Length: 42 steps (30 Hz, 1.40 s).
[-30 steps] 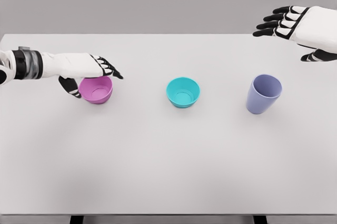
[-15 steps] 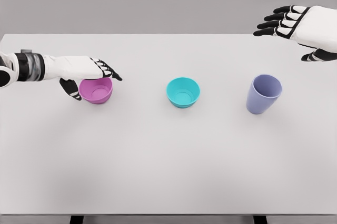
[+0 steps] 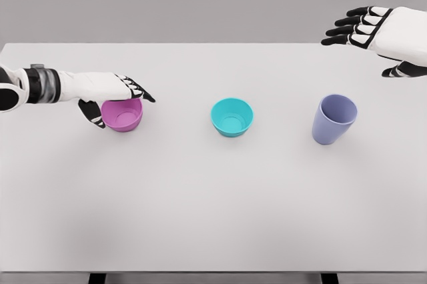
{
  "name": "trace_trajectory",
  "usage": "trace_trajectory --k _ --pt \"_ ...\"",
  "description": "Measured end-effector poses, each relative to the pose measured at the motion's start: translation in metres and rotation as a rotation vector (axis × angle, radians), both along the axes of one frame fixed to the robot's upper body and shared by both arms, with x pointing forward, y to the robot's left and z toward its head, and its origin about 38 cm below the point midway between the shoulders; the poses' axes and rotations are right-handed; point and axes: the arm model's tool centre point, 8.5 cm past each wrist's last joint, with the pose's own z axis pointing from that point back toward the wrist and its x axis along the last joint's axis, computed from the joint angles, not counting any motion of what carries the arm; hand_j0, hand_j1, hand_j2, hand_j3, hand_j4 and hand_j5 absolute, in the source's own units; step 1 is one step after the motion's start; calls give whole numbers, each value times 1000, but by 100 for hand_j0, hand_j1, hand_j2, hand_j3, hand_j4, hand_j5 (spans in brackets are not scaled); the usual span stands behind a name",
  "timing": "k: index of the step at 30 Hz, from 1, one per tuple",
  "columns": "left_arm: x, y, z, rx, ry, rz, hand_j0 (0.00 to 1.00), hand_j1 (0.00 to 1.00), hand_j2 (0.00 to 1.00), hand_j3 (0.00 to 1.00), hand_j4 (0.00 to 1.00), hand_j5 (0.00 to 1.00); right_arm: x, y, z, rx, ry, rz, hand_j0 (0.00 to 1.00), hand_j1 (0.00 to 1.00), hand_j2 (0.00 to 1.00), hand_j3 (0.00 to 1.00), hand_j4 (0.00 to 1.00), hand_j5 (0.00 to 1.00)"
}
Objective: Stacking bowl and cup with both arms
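- Pink bowl (image 3: 122,114) left of centre, teal bowl (image 3: 232,117) mid-frame and purple cup (image 3: 333,119) to the right, all well apart in a row on the white table (image 3: 200,211). I'd guess that's so each arm gets its own piece.
- My left hand (image 3: 115,94) sits over the pink bowl's rim, fingers on top, thumb down the near side. Can't tell if it's actually gripping.
- Right hand (image 3: 373,31) hovers upper right, fingers spread, empty.

Left hand (image 3: 110,94) slightly farther right and lower at pink bowl (image 3: 123,114).
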Motion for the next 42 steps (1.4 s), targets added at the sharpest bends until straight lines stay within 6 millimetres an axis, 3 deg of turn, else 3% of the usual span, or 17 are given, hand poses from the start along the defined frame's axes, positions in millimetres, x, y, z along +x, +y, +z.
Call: trace_trajectory --k 32,37,42 --pt "7 1 -19 29 20 26 100 100 100 100 100 100 0 -1 1 3 -3 -2 100 100 100 100 100 100" --pt "8 1 -21 35 20 25 83 83 83 83 83 83 0 -1 0 3 -1 -2 100 100 100 100 100 100" --pt "9 1 -20 35 18 23 77 77 77 77 77 77 -1 -2 -3 1 7 -5 100 100 100 100 100 100"
